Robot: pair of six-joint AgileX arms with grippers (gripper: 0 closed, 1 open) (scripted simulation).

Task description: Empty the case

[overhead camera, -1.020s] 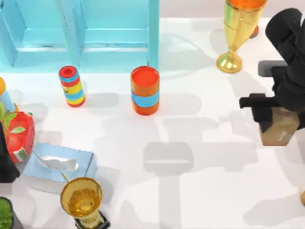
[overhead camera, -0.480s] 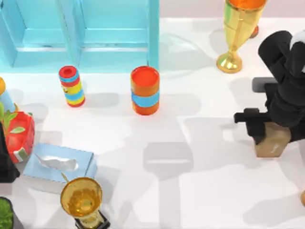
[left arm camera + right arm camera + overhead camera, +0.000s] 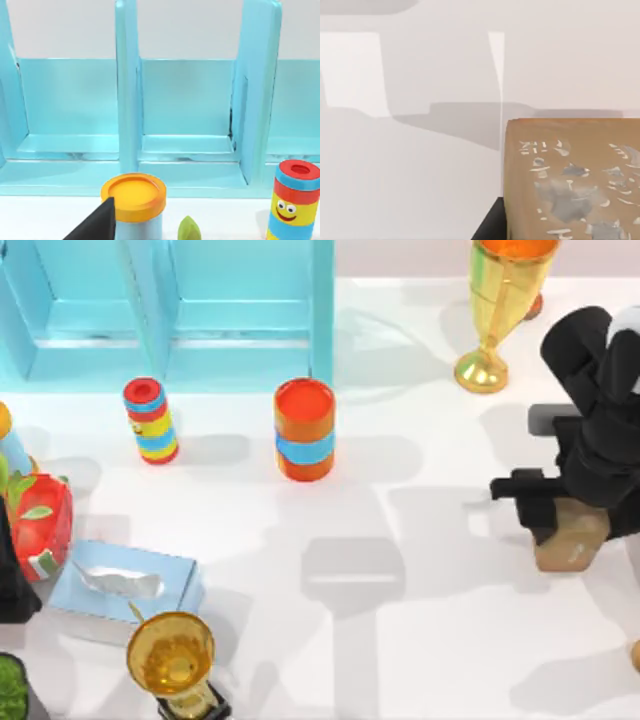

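Observation:
The light-blue case stands at the back left, and its compartments look bare in the left wrist view. At the right side of the table my right gripper is shut on a tan box, holding it low over the white tabletop. The right wrist view shows that box's printed face close up. My left arm stays parked at the left edge.
A striped can and an orange can with a blue band stand in front of the case. A gold goblet is at the back right. A tissue box, gold trophy and red pot crowd the front left.
My right gripper has carried the tan box leftward and toward the front of the table, then almost stopped. The left arm has not moved.

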